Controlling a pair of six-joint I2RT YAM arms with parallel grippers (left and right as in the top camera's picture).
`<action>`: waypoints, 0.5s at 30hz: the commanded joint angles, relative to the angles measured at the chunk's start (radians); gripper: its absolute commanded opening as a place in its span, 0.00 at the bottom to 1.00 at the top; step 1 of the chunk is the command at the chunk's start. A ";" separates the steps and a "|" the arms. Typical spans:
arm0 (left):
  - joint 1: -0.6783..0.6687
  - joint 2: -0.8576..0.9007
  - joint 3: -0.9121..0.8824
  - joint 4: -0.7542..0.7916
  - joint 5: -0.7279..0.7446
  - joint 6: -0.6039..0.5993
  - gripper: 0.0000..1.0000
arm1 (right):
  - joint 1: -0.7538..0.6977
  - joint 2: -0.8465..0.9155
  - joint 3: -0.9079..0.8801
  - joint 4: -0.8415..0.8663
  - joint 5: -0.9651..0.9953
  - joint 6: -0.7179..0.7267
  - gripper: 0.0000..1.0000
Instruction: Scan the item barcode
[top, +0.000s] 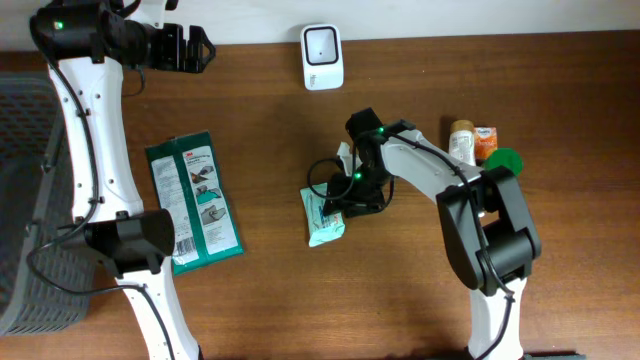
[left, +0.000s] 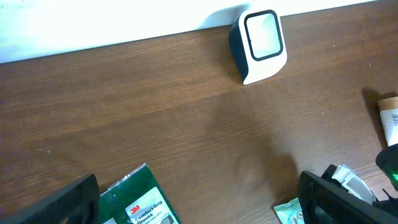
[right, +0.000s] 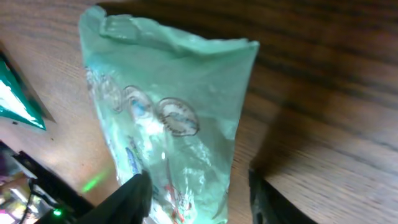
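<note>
The item, a pale green crinkly packet (top: 325, 215), lies flat on the wooden table near the middle. In the right wrist view the packet (right: 168, 106) fills the middle of the frame. My right gripper (top: 350, 200) is down over its upper end, and the gripper (right: 199, 199) straddles it. The left finger touches the film and a narrow gap shows at the right finger. No barcode is visible. The white scanner (top: 322, 56) stands at the back edge, also seen as the scanner (left: 261, 43). My left gripper (top: 200, 48) hovers at the back left; the gripper (left: 199, 205) is wide open and holds nothing.
A green 3M gloves pack (top: 193, 200) lies left of centre, and the pack (left: 140, 202) shows between my left fingers. A grey basket (top: 25, 200) stands at the left edge. A small bottle (top: 461, 140), an orange item (top: 486, 143) and a green lid (top: 503, 160) sit at the right.
</note>
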 joint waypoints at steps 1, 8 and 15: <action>0.006 -0.010 0.008 -0.001 0.011 0.016 0.99 | 0.011 0.057 -0.013 0.010 0.052 0.063 0.40; 0.006 -0.010 0.008 -0.001 0.011 0.016 0.99 | -0.012 0.047 0.000 0.035 0.047 0.045 0.04; 0.006 -0.010 0.008 -0.001 0.011 0.016 0.99 | -0.045 -0.121 0.047 0.032 0.085 -0.029 0.04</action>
